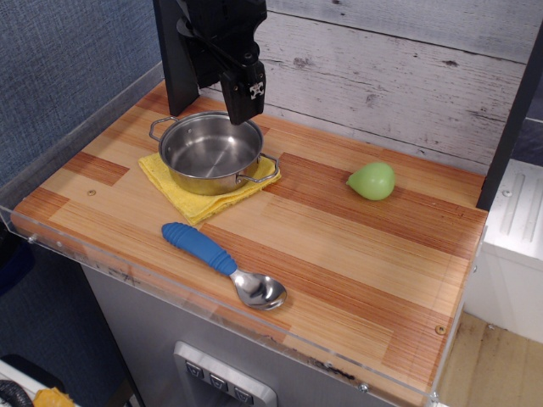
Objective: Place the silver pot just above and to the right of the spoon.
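The silver pot [209, 154] stands upright on a yellow cloth [197, 200] at the back left of the wooden table, its two wire loop handles pointing left-back and right-front. It looks empty inside. My black gripper [243, 112] hangs over the pot's far right rim, pointing down; its fingers read as one dark block, so their spacing is unclear. The spoon [222, 264] lies nearer the front edge, blue ribbed handle to the upper left and metal bowl to the lower right, well apart from the pot.
A light green pear-shaped object [372, 181] lies at the right back. A clear plastic lip [170, 292] runs along the table's front edge. A plank wall rises behind, and a dark post [509, 119] stands at the right.
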### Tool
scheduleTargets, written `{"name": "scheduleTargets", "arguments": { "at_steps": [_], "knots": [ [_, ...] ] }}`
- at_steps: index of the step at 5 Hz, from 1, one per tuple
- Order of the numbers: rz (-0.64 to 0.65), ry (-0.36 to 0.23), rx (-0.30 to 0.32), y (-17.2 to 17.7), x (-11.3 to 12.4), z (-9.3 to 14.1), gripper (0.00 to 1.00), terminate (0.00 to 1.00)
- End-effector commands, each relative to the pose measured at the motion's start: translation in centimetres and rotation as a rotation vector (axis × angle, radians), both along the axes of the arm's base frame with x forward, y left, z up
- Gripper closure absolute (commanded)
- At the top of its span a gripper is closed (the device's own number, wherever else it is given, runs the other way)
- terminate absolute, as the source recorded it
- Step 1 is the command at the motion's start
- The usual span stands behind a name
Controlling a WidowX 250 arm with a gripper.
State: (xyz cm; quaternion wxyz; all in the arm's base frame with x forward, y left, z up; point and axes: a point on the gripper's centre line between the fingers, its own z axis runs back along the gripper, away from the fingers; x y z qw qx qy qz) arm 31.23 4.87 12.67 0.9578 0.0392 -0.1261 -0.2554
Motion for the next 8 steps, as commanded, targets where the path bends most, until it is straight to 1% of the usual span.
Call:
{"name": "scheduleTargets", "arguments": {
  "at_steps": [1,2,3,4,5,6,7,8],
  "knots": [
    [0.0,0.0,0.0,0.0,0.0,0.0,0.0,0.0],
    [-0.054,0.021,0.036,1.5,-1.5,0.1,0.0,0.0],
    [-0.121,0.031,0.065,2.4,-2.3,0.4,0.0,0.0],
    [-0.188,0.041,0.073,3.9,-3.6,0.3,0.0,0.0],
    [-0.266,0.046,0.081,4.5,-3.8,-0.6,0.0,0.0],
    [-0.35,0.017,0.119,4.7,-3.7,-1.5,0.0,0.0],
    [-0.392,0.024,0.153,4.4,-2.8,-2.3,0.0,0.0],
    [-0.45,0.04,0.174,4.0,-1.9,-3.6,0.0,0.0]
  ]
}}
